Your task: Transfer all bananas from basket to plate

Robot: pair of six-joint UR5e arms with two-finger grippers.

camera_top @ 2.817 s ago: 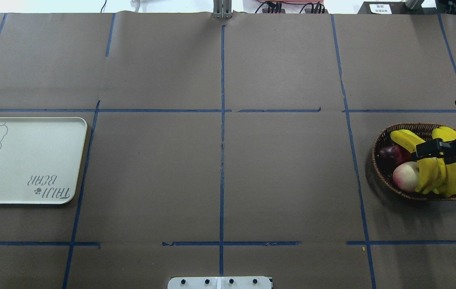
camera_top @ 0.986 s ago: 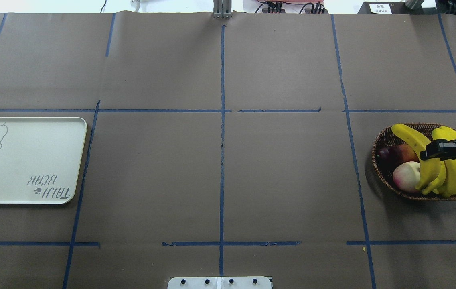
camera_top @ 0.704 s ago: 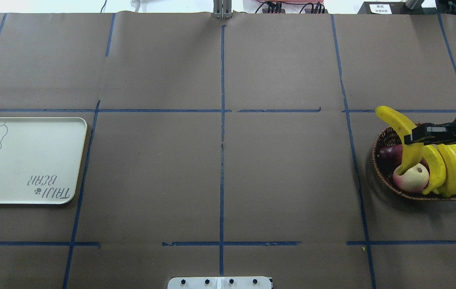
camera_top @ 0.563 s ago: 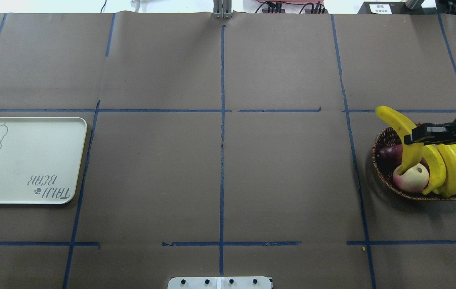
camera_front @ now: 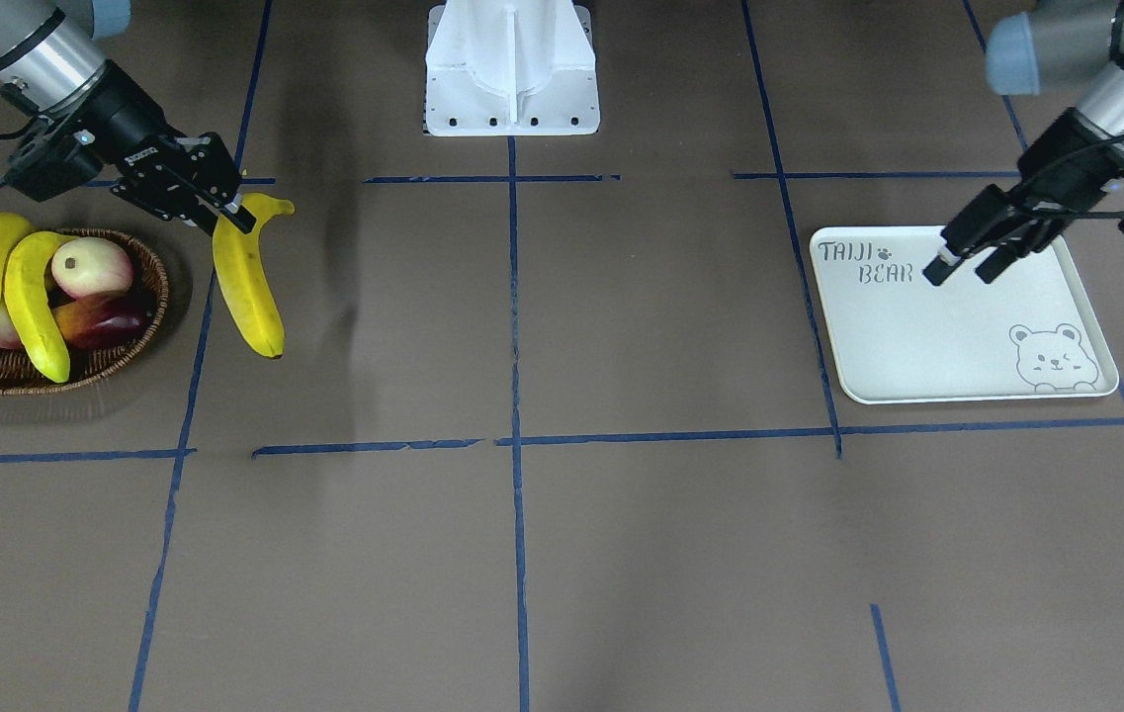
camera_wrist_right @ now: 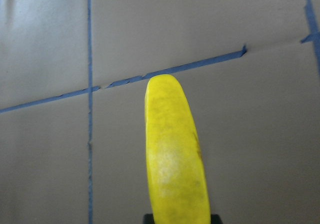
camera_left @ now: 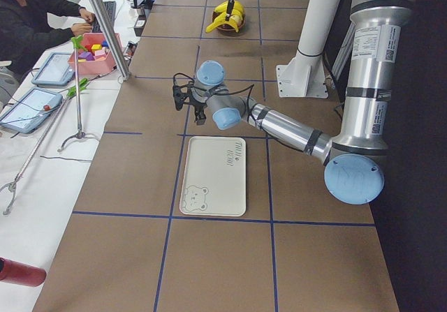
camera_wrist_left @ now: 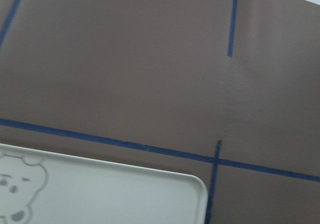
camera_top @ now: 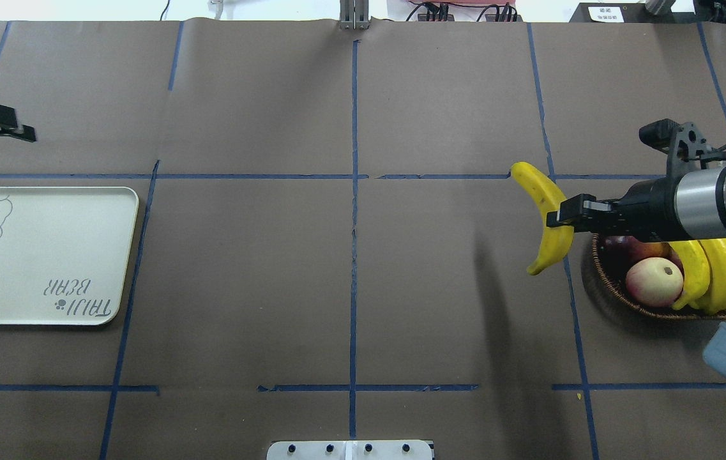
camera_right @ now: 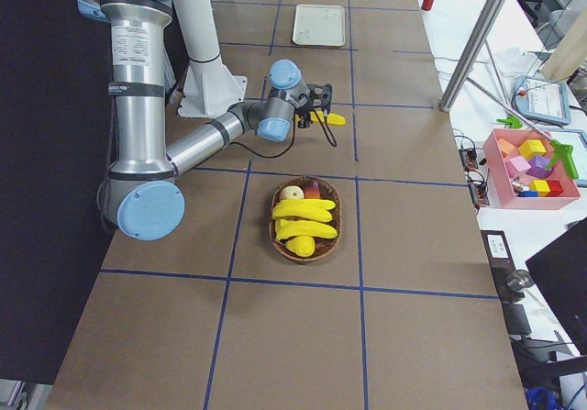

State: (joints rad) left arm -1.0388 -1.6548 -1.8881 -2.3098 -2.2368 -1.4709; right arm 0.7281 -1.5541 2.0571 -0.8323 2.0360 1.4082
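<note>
My right gripper (camera_top: pixel 557 218) is shut on one yellow banana (camera_top: pixel 553 246) and holds it in the air just left of the basket (camera_top: pixel 599 281). In the front view the banana (camera_front: pixel 247 287) hangs beside the basket's rim (camera_front: pixel 161 287). The right wrist view shows it (camera_wrist_right: pixel 175 159) over bare brown table. Three more bananas (camera_top: pixel 720 268) lie across the brown wicker basket. The white bear plate (camera_top: pixel 37 255) lies empty at the far left. My left gripper (camera_front: pixel 962 269) hovers open and empty near the plate's (camera_front: pixel 957 336) far edge.
A pale peach-like fruit (camera_top: pixel 653 281) and a dark red fruit (camera_top: pixel 624 246) also sit in the basket. The robot's white base (camera_front: pixel 512 69) stands at the table's middle. A person (camera_left: pixel 35 19) sits at a side table with a pink bin (camera_right: pixel 532 162).
My right gripper lifted one banana out of the basket and carried it left past the rim. The left arm has come into the overhead view near the plate.
</note>
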